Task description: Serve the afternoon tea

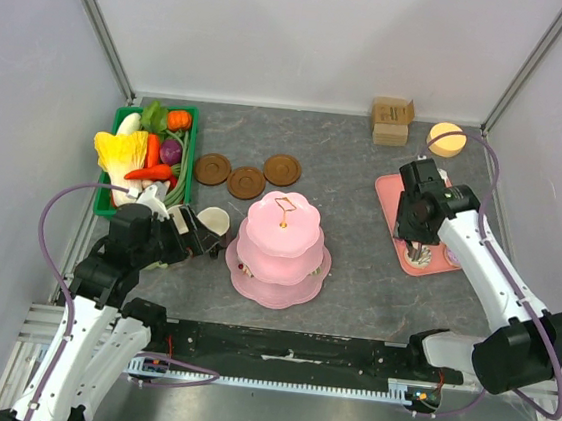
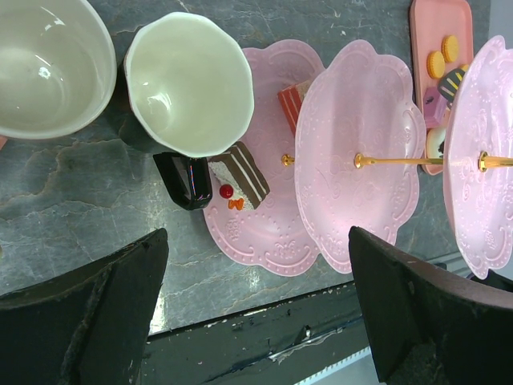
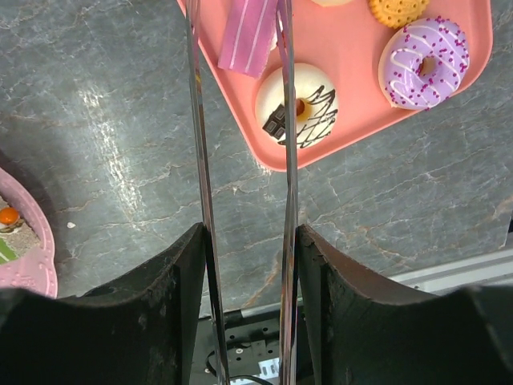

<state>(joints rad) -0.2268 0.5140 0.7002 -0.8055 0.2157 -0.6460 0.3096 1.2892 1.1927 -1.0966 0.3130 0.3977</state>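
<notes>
The pink tiered stand [image 1: 281, 233] is at centre; a chocolate cake slice [image 2: 240, 172] and a red cake bit [image 2: 295, 103] lie on its bottom tier. Three brown saucers [image 1: 246, 182] lie behind it. My left gripper [image 2: 256, 305] hangs open just left of the stand, near a dark mug [image 2: 188, 84] and a pale mug [image 2: 48, 64]. My right gripper [image 3: 244, 265] holds metal tongs [image 3: 200, 160], whose tips straddle a pink striped wafer [image 3: 250, 36] on the pink tray [image 3: 353, 88]. A white iced cake [image 3: 296, 106], a purple donut [image 3: 425, 62] and an orange biscuit [image 3: 398, 10] also lie there.
A green basket of toy vegetables [image 1: 151, 152] stands at the back left. Two cardboard boxes [image 1: 391, 120] and a yellow round disc [image 1: 446, 139] sit at the back right. A black rail [image 1: 287, 347] runs along the near table edge.
</notes>
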